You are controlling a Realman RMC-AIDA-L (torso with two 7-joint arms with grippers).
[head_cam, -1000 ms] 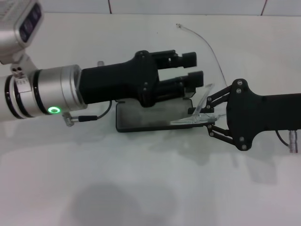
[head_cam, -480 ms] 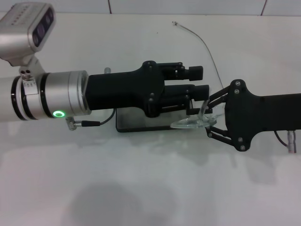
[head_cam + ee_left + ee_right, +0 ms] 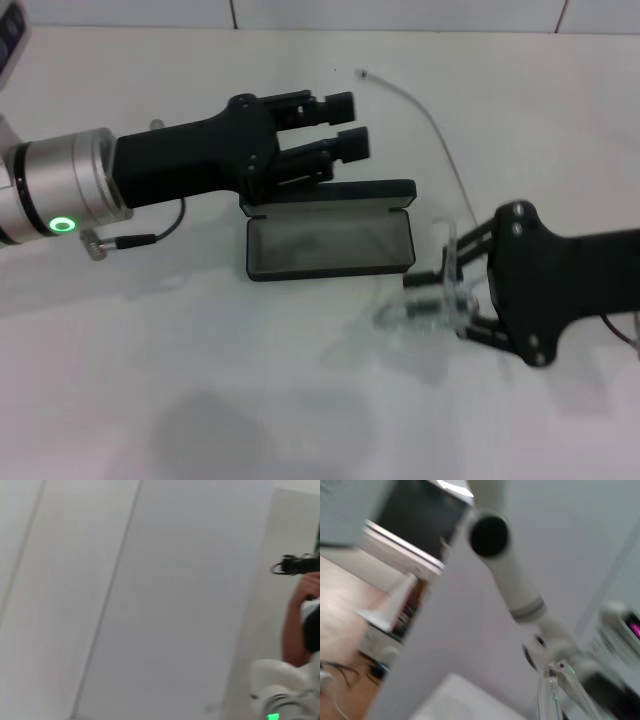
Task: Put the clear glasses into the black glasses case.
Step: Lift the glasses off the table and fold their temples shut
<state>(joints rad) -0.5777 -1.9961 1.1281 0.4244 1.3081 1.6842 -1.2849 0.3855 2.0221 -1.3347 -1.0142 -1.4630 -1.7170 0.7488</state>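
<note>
We see a left arm whose wrist is a silver metal cylinder [image 3: 65, 195] ringed with dark bands and a glowing green ring light [image 3: 63, 224]. A thin black cable [image 3: 150, 234] with a silver plug runs from it. Forward of the cylinder sits a matte black housing that tapers into the left tool [image 3: 345, 122], with two blocky black fingers [image 3: 340, 103] and small screw heads at its pivots. Our right tool [image 3: 452, 285] is a flat black plate with rounded corners, silver screws [image 3: 517, 229] and thin black linkage bars. A white jointed arm [image 3: 507, 575] with a black end cap shows in the right wrist view.
</note>
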